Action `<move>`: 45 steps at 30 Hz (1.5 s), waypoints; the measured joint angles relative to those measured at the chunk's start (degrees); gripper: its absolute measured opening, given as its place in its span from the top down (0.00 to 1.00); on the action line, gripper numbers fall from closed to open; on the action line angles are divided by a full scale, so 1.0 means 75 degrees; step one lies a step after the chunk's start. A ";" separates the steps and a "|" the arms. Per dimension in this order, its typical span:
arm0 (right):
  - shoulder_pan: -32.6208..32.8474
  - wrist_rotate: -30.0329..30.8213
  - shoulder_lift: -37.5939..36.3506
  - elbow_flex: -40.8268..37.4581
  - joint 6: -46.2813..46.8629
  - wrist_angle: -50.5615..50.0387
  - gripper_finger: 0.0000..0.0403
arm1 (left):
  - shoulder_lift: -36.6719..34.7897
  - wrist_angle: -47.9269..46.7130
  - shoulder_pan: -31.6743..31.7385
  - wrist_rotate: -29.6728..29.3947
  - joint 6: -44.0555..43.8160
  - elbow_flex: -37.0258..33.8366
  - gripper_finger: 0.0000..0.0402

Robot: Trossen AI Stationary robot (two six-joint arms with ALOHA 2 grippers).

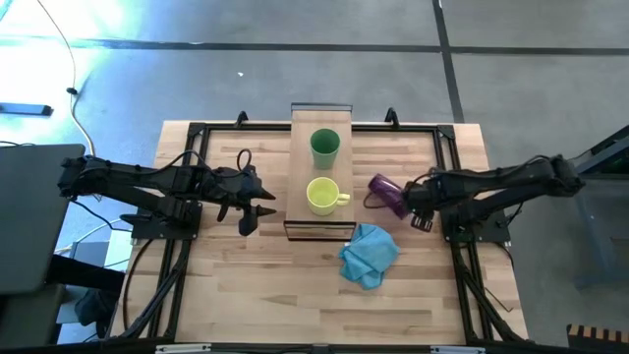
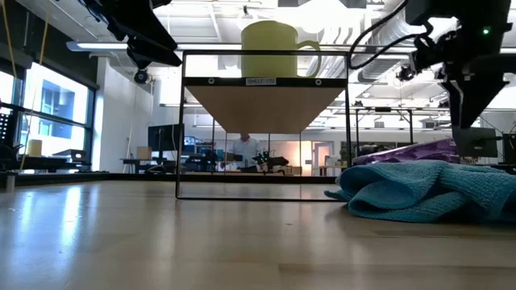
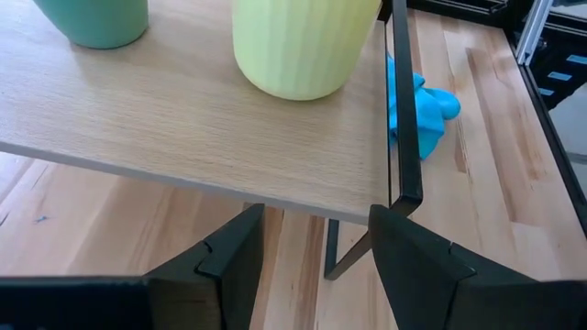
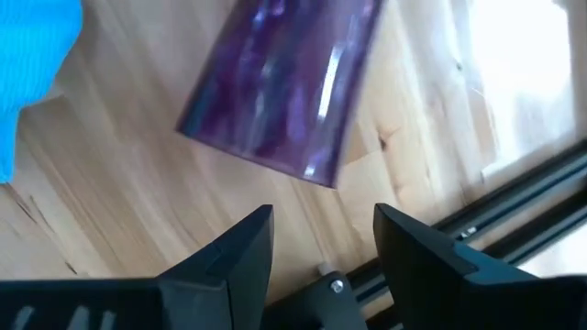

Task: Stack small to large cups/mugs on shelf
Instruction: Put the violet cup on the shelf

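The wooden bench carries everything; across its middle stands the shelf, a light-wood board on a dark frame, raised clear of the bench top. On the shelf sit the green cup, toward the far end, and the yellow mug nearer the front, handle pointing toward the right arm; the two stand apart, not nested. The purple tumbler lies on its side on the bench, just beside the shelf on the right arm's side, with the crumpled blue cloth near it toward the bench's front edge.

The right gripper hangs just beside the tumbler, fingers spread and holding nothing; its wrist view looks down on the tumbler lying across the boards. The left gripper waits on the other side of the shelf, also parted and empty, its fingers pointing at the shelf's edge below the mug.

The step in hand appears to be picking up the tumbler; no stacking is done yet. The next move likely calls for the right gripper to descend, close across the tumbler's body, then turn it upright; being smooth and round, it may roll away under a poorly centred pinch.
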 joint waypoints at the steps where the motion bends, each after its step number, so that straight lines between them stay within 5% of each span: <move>1: 0.0070 -0.0002 0.0002 -0.0106 -0.0028 0.0086 0.55 | 0.0000 0.0000 0.0000 0.0000 0.0000 0.0001 0.54; 17: 0.0377 0.1340 0.2071 -0.0650 0.0500 0.0292 0.55 | 0.0000 -0.0006 0.0000 0.0000 0.0026 0.0001 0.54; 30: 0.0337 0.2380 0.2955 0.0204 0.0390 0.0374 0.56 | 0.0001 -0.0174 -0.0003 0.0000 0.0026 0.0001 0.54; 34: 0.0206 0.2398 0.2955 0.0216 0.0390 0.0621 0.65 | 0.0001 -0.0256 -0.0002 0.0000 0.0006 0.0001 0.54; 41: -0.0134 0.2241 0.2955 0.0216 0.0143 0.1392 0.96 | 0.0000 -0.0402 -0.0003 0.0000 -0.0172 0.0002 0.54; 45: -0.0292 0.2256 0.2955 0.0216 0.0275 0.1506 0.98 | 0.0000 -0.0530 -0.0001 0.0001 -0.0200 0.0000 0.54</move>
